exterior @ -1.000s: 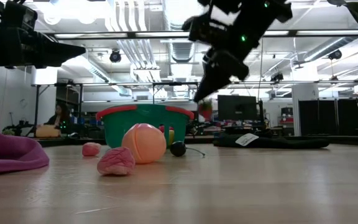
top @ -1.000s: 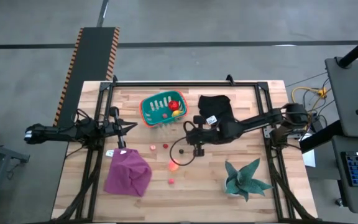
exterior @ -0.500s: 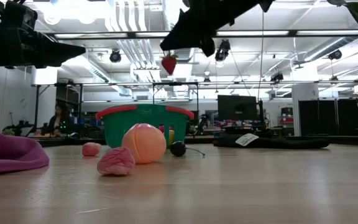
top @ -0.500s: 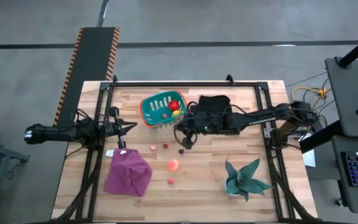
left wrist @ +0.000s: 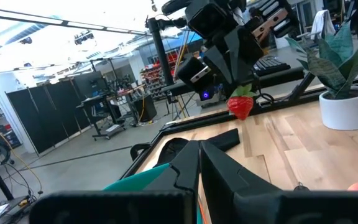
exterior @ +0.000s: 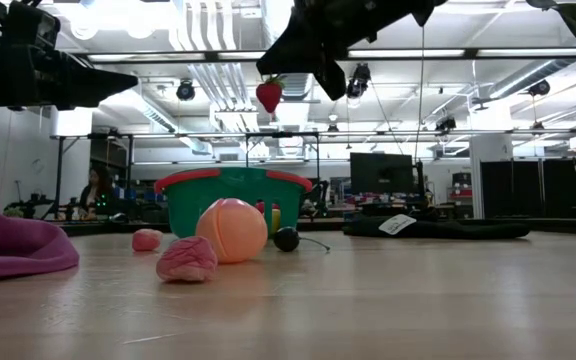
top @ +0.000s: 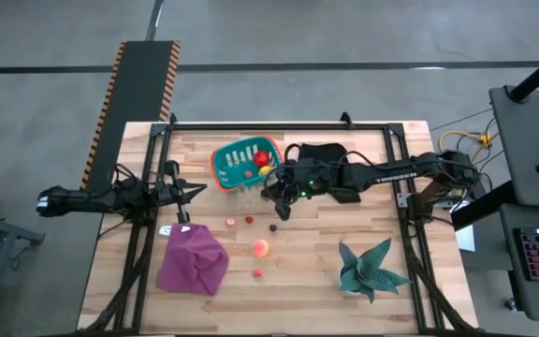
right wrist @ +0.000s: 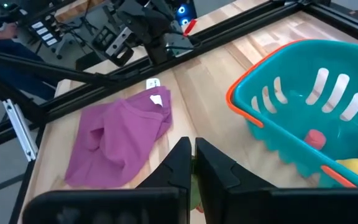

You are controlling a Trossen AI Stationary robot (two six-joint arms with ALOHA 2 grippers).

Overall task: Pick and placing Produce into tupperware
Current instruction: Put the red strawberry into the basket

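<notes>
1. The right tool (top: 279,208) hangs just beside the tupperware (top: 243,165), above the bench (top: 382,197), fingers pinched on a strawberry (exterior: 268,95).
2. The strawberry sits high off the bench, near the tupperware's rim.
3. Red and yellow produce (top: 264,158) lies inside the tupperware.
4. A peach (top: 262,247), a dark piece (top: 273,226) and small red pieces (top: 249,220) lie on the bench near the tupperware.
5. The left tool (top: 191,190) waits beside the tupperware, over the bench edge, fingers closed together and empty.

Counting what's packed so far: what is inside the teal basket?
Inside the teal basket lie a red piece, a yellow piece and a small pink piece. Its far wall may hide more. The right hand holds a strawberry.
</notes>
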